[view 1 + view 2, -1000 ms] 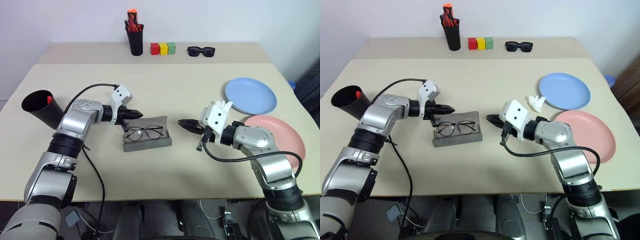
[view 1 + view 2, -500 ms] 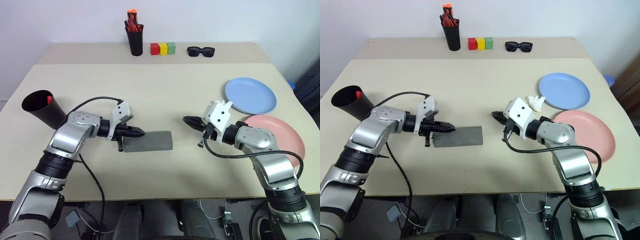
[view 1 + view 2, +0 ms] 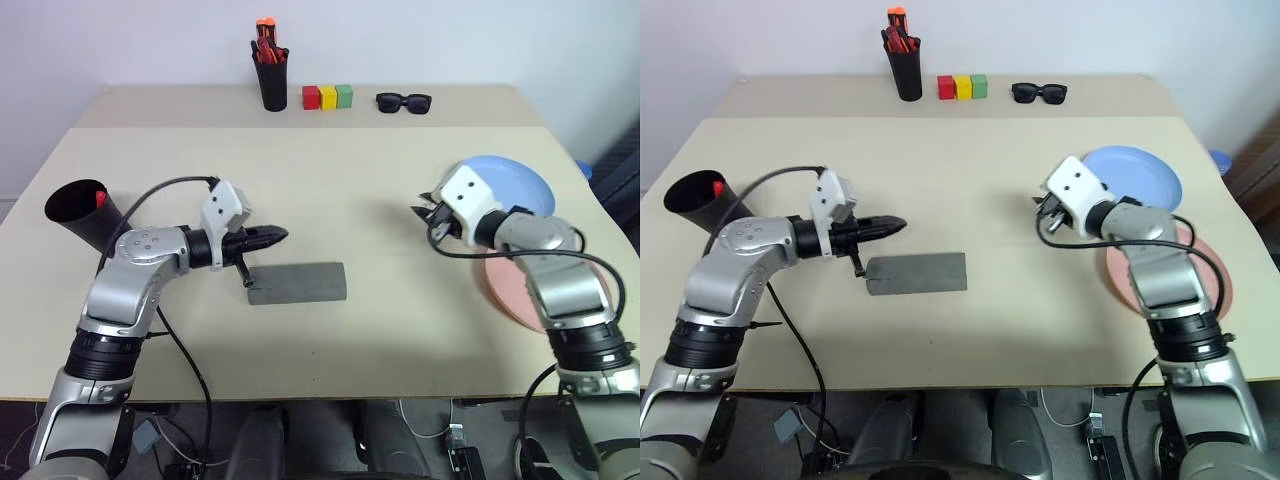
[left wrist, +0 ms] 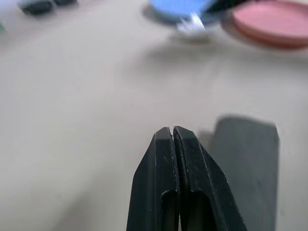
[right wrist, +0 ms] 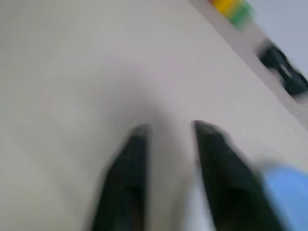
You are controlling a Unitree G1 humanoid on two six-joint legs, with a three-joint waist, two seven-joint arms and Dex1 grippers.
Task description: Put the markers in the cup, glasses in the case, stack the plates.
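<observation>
**Case shut, plates next**

I am holding my left gripper (image 3: 278, 236) clenched on nothing, fingertips pressed together, hovering just above and beside the far-left end of the case (image 3: 297, 283). The case is lying closed on the table (image 3: 330, 180), so I am judging that the glasses are inside it and that this part is done; keeping the jaws tight makes a blunt tip suited to pushing a lid down rather than picking anything up.

My right gripper (image 3: 1041, 211) is pointing left across the table with its fingers (image 5: 130, 163) parted and nothing between them, right at the near-left edge of the blue plate (image 3: 1145, 172). I am reading that spread as readiness to pinch the plate's rim. The pink plate (image 3: 1212, 290) is lying just behind my forearm, close to the blue one, so stacking should need only a short lift.

The cup (image 3: 82, 214) is standing upright at the far left edge, something red showing inside it, likely a marker cap.
</observation>
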